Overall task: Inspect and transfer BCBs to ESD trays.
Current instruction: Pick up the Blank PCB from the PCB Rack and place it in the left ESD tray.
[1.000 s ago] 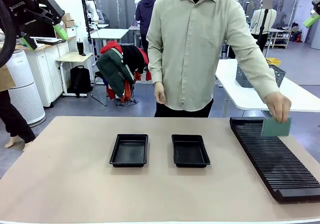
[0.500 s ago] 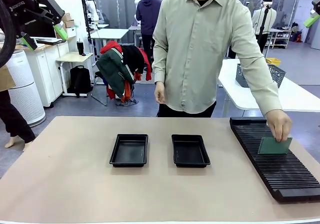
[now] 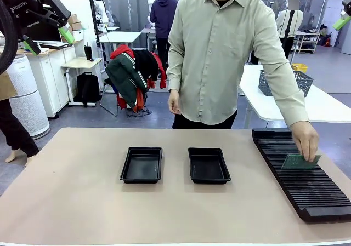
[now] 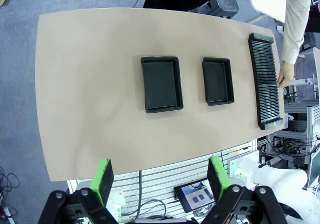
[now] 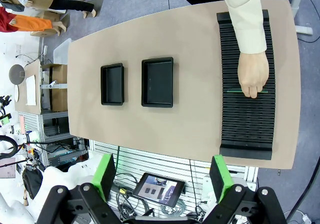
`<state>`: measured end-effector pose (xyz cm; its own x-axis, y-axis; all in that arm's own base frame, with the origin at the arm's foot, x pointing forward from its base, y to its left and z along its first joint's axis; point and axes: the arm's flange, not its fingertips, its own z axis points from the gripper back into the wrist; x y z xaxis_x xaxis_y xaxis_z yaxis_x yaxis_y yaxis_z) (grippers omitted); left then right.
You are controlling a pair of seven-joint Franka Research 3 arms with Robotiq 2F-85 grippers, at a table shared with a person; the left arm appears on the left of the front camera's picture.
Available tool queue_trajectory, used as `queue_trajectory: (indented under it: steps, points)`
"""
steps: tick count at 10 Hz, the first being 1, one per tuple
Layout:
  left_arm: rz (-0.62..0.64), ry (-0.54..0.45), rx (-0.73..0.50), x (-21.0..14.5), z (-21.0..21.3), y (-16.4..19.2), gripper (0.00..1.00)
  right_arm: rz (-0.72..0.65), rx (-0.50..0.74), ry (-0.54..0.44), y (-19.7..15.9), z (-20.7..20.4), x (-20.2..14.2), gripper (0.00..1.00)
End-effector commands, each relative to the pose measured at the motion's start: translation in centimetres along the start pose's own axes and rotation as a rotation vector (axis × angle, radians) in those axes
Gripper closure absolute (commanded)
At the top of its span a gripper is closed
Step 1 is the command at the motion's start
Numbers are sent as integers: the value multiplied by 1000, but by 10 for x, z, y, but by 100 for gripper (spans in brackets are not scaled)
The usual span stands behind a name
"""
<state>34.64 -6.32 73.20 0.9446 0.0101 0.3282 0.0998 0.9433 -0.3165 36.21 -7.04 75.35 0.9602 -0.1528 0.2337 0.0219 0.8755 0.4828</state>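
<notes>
The person's hand [image 3: 305,139] is lowering the BCB [image 3: 300,162] from above the far end of the slotted rack [image 3: 312,194] down towards its middle. The board's lower edge is now meeting the rack's ribs, with less of its face showing than before.

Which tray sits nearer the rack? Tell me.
The right tray: it lies between the rack and the left tray, which sits farther from the rack.

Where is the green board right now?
In the front view, the green board is on the right, on the black rack, held by the person's hand.
</notes>
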Motion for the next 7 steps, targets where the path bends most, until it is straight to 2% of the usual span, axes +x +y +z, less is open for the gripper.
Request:
queue_trajectory:
  steps: [1, 7]
  points:
    - [1, -2, -9, -1, -1, -1, 0, 1, 0, 0, 0, 0, 0, 0]
    - [1, -2, -9, -1, -1, -1, 0, 1, 0, 0, 0, 0, 0, 0]
